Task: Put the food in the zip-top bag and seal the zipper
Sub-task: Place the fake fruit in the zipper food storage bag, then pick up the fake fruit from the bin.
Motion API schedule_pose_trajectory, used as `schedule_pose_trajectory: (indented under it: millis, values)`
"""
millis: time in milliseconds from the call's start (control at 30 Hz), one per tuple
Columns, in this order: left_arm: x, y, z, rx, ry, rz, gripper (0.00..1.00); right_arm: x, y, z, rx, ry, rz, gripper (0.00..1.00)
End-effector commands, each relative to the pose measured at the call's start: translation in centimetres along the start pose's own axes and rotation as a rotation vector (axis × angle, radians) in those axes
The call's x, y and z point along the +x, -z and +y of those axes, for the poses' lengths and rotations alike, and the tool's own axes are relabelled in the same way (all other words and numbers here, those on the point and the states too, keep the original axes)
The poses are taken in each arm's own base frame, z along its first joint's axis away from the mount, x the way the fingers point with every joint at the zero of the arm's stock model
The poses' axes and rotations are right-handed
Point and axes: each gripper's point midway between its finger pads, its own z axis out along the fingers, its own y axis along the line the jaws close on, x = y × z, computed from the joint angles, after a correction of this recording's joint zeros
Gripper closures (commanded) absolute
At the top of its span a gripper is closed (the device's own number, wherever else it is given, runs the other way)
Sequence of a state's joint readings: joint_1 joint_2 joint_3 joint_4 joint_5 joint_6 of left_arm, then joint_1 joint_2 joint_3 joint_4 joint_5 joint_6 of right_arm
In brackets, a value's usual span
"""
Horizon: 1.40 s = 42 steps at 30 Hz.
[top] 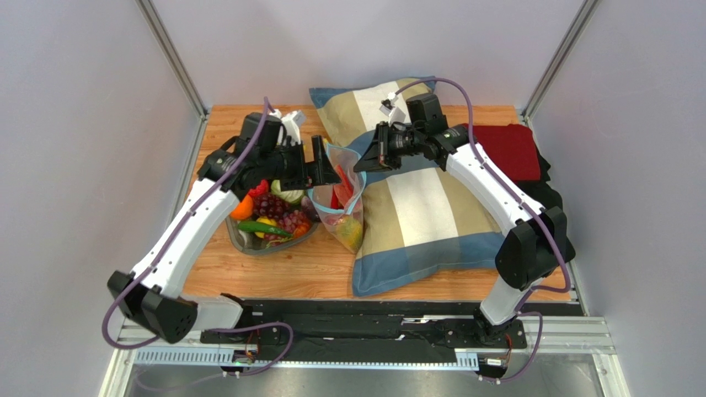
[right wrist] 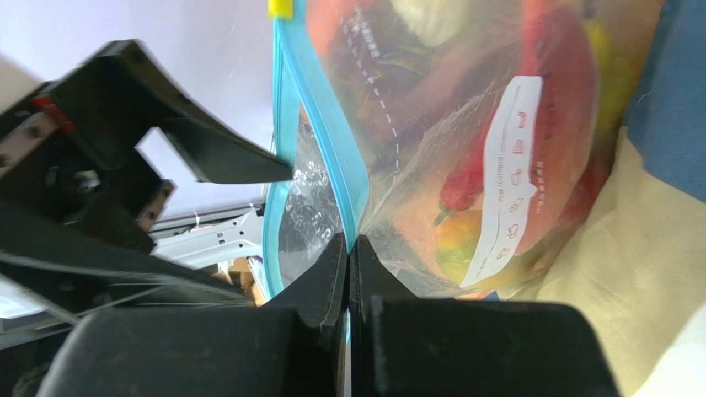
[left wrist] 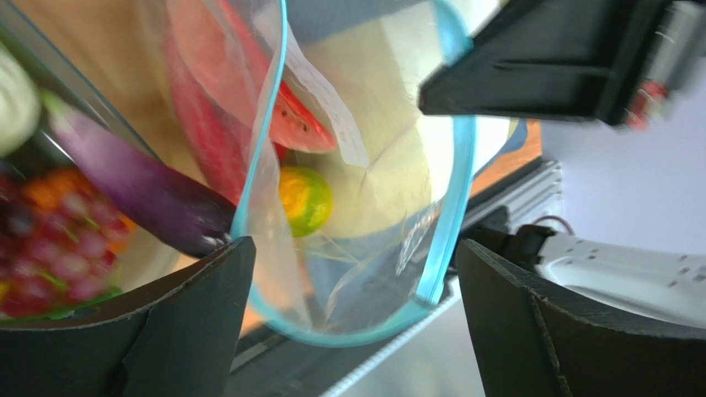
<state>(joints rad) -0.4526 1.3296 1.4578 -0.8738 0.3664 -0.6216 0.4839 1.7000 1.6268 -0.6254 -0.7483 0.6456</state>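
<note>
While the floppy bag point(top: 344, 217) is held up beside the pillow point(top: 423, 207), its zipper point(right wrist: 327, 157) is clamped in the right gripper point(right wrist: 348, 244) | left gripper point(left wrist: 352, 248) is spread wide at the mouth | slippery, light film is judged best gripped by the stiffer zipper.

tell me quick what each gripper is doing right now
left gripper: open, holding nothing
right gripper: closed on the zipper of the zip-top bag

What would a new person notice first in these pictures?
The clear bag, hanging in the middle with red and yellow food inside, stands out first. The right gripper is shut on its blue zipper; the left gripper stands open at the mouth. Left of it, a dish holds grapes.
</note>
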Motion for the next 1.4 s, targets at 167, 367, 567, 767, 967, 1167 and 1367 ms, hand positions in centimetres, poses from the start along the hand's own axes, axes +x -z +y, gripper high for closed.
schedule_pose_trajectory:
  millis: [167,367,567,767,967,1167,1367]
  values:
    - [-2.7,9.3,-0.8,0.117,-0.71,-0.392,0.02,-0.5,2.5,-0.2,-0.051,0.037,-0.02,1.0]
    - [0.3,7.1,1.7,0.176,-1.03,-0.29,0.09,-0.6,3.1,-1.2,-0.029,0.043,-0.031,1.0]
    - [2.2,3.7,3.2,0.271,-1.326,-0.349,0.06,-0.8,3.4,-1.6,-0.015,0.042,-0.04,1.0]
    - [3.8,-0.7,6.1,0.313,-1.58,-0.332,0.05,-0.7,3.3,-1.7,-0.017,0.036,-0.034,1.0]
    - [3.8,-4.3,8.1,0.347,-1.693,-0.259,0.04,-0.7,3.1,-1.8,-0.024,0.028,-0.026,1.0]
    - [3.9,-6.3,9.1,0.38,-1.75,-0.213,0.17,-0.9,2.9,-1.9,-0.025,0.026,-0.027,1.0]
    - [4.4,-4.4,7.1,0.433,-1.768,-0.252,0.6,-0.8,2.9,-2.1,-0.025,0.02,-0.023,1.0]
